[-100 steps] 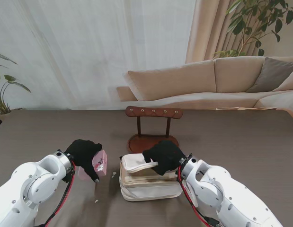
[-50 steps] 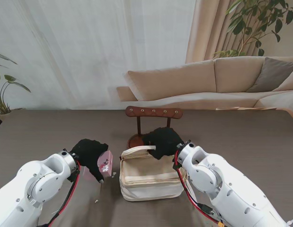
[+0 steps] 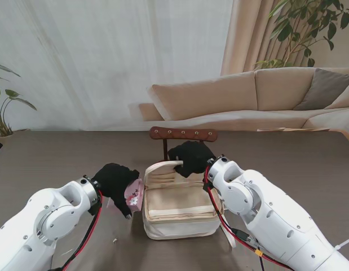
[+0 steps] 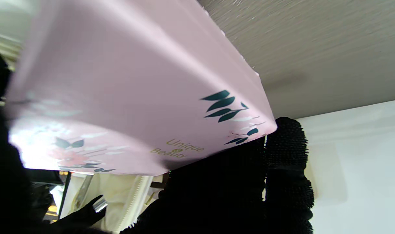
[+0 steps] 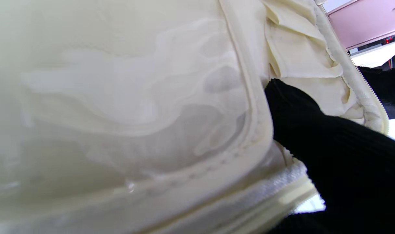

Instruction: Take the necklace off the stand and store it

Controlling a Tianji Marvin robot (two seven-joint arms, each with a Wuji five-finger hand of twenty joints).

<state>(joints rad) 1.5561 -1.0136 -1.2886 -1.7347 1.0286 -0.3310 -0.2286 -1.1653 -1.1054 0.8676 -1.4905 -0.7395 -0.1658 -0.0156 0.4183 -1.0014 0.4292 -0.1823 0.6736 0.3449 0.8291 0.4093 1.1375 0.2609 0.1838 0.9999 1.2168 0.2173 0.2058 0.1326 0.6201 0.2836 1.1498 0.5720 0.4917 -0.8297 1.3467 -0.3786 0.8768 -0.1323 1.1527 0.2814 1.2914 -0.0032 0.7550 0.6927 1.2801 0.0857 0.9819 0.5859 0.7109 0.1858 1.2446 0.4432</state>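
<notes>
Right hand (image 3: pixel 191 158) grips the lid (image 3: pixel 163 168) of the cream case (image 3: pixel 179 209), holding it raised; left hand (image 3: pixel 115 179) clasps a pink box (image 3: pixel 133 195) just beside it. Necklace not visible; wooden stand (image 3: pixel 183 134) looks bare. Keep the lid wide and lower the box level.

Stand view: high, behind both arms, facing the sofa (image 3: pixel 264 93). Left wrist view: pressed against the pink box (image 4: pixel 135 97). Right wrist view: pressed against the pouch (image 5: pixel 135 107). All three share box and pouch.

Cream pouch (image 3: pixel 179 206) before wooden stand (image 3: pixel 183 134)
</notes>
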